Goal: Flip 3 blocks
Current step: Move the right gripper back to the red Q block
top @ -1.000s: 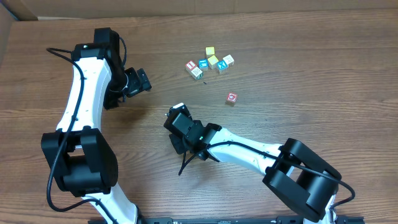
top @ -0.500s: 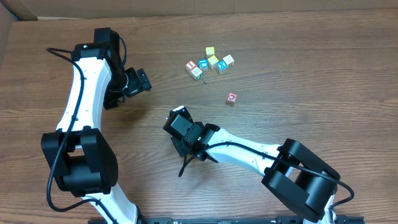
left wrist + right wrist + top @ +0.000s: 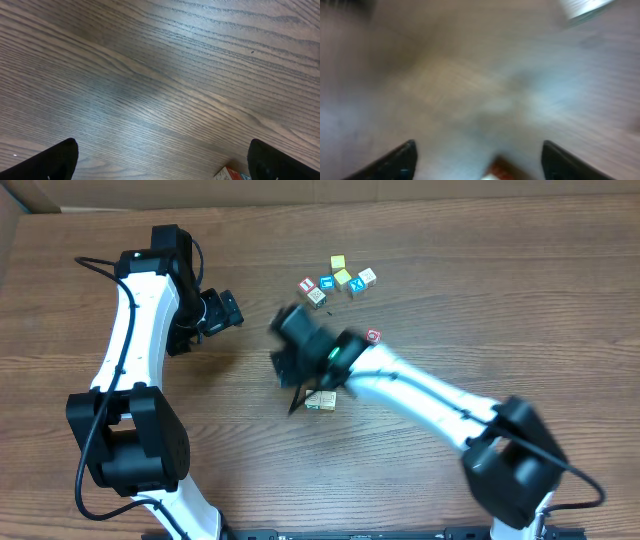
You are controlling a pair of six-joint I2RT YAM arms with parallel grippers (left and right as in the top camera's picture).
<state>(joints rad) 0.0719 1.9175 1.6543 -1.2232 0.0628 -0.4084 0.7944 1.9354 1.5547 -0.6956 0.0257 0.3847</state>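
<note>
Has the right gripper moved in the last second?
Yes. The right gripper swung up the overhead view, from below the red-ring block to about level with it.

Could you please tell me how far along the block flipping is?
Possibly done: the pale block lies alone beside the right arm. In hand: nothing; the right gripper and left gripper are open. Left: the red-ring block and the blocks in the cluster.

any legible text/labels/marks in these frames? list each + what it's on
"X", blue, on the X cube in the cluster.
Red ring, maybe "O", on the red-ring block: too small to be sure.
Teal-faced block: letter too small to read.
Pale block lying apart: nothing legible.
Wrist views: no readable text.
</note>
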